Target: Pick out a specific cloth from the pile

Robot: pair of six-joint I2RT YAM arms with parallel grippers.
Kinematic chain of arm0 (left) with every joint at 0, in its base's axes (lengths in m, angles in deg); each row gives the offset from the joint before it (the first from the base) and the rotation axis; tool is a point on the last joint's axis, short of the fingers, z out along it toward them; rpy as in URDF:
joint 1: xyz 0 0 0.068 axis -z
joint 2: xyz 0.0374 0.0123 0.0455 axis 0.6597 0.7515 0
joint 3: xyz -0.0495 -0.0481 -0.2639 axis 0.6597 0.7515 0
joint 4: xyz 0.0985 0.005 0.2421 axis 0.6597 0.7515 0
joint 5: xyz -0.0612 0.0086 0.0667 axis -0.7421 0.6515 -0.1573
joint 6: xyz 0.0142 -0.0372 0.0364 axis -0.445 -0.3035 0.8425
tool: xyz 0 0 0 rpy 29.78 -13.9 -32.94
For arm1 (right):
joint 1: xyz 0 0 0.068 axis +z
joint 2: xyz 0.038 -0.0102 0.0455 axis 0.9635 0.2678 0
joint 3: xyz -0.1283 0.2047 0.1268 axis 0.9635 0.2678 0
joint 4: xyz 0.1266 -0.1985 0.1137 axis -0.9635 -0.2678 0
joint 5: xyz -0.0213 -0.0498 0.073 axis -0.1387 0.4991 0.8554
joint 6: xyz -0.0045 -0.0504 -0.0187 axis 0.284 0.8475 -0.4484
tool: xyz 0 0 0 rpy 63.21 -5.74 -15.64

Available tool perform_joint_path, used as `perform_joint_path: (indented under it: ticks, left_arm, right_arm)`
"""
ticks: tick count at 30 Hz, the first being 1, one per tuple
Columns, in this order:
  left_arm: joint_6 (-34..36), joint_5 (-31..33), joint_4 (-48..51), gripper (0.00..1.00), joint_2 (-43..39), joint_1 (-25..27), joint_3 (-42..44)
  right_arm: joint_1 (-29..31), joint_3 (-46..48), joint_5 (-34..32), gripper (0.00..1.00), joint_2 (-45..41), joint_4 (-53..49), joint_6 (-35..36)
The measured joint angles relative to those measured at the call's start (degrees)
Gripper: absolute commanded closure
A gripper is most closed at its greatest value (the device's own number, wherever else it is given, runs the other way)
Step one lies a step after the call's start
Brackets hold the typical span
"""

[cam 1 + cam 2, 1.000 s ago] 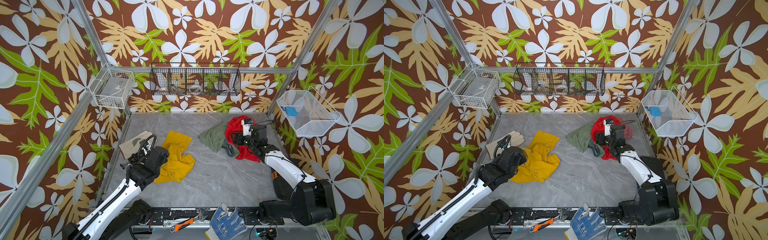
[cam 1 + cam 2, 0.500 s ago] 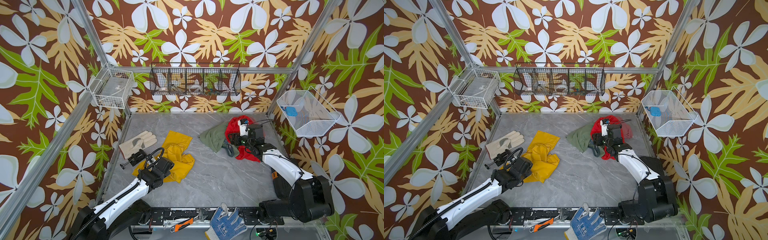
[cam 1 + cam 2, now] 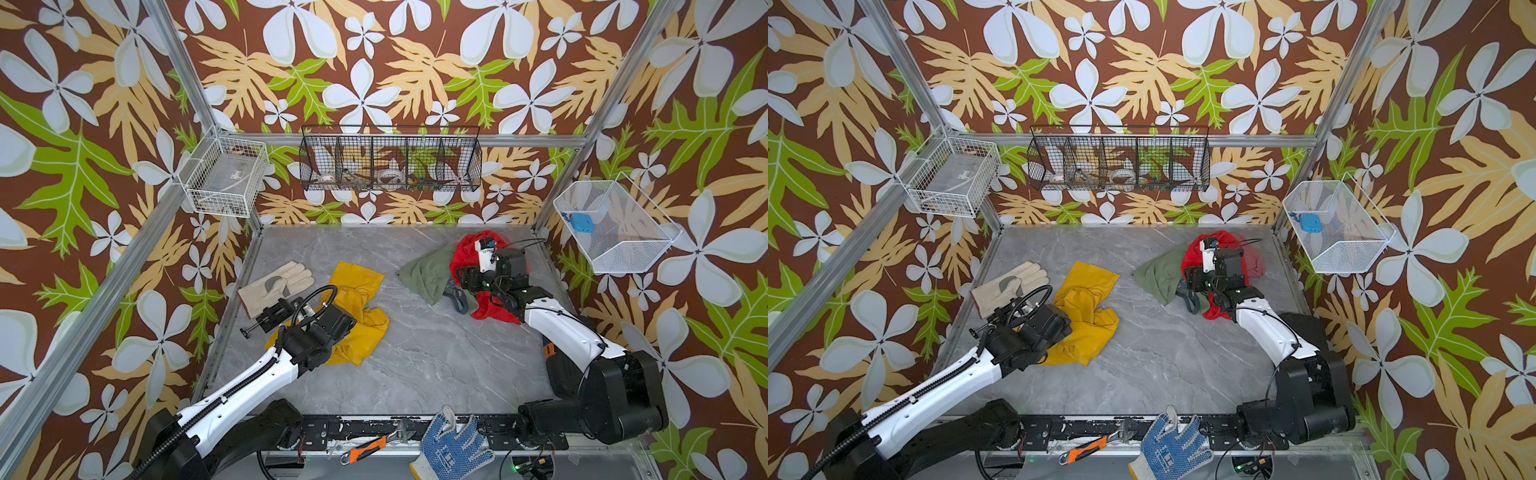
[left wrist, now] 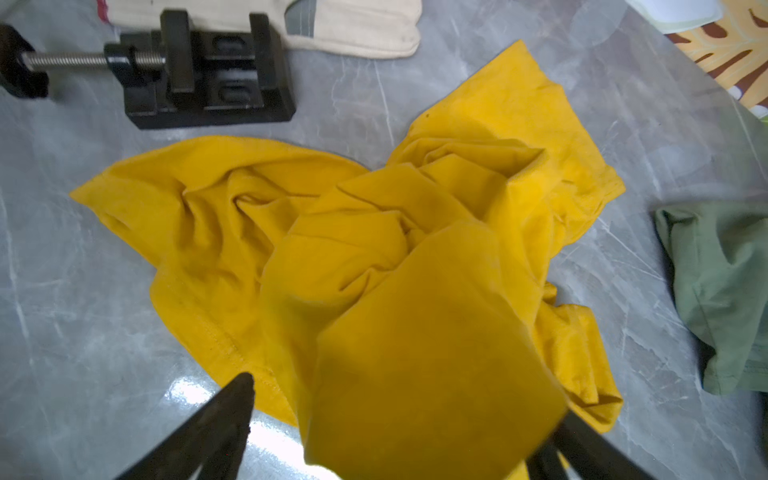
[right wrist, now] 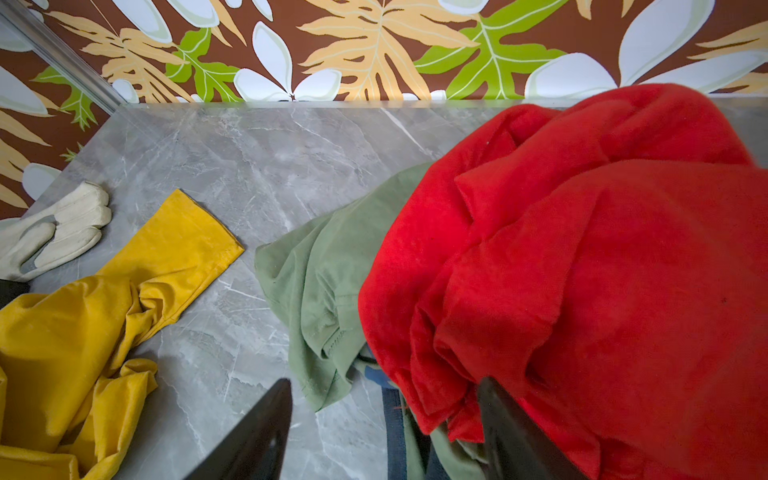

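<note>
Cloth (image 3: 360, 286) lies crumpled apart from the pile (image 3: 430, 276), left pincer (image 4: 403, 399) spread over it, right pincer (image 5: 384, 381) spread at the pile.

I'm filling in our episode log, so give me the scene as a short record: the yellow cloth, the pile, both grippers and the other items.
cloth: mustard-yellow, crumpled on the table, left side, apart from the pile
pile: red and olive-green fabrics, right rear of the table
left gripper: open, over the cloth; a fold lies between the jaws
right gripper: open, at the pile's edge
beside cloth: leather glove, black vise
at front: blue-dotted glove, wrench
</note>
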Motion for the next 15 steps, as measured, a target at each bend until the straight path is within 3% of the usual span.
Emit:
perform_joint_path:
  ticks: [8, 15]
  left_arm:
    - [3.8, 0.63, -1.9, 0.0, 8.68, 0.24, -1.18]
    - [8.79, -7.08, -11.34, 0.0, 14.71, -4.28, 2.67]
  right_arm:
    - [0.0, -0.98, -0.22, 0.29, 0.37, -1.49, 1.01]
    - [0.0, -1.68, -1.18, 0.29, 0.63, -2.19, 1.4]
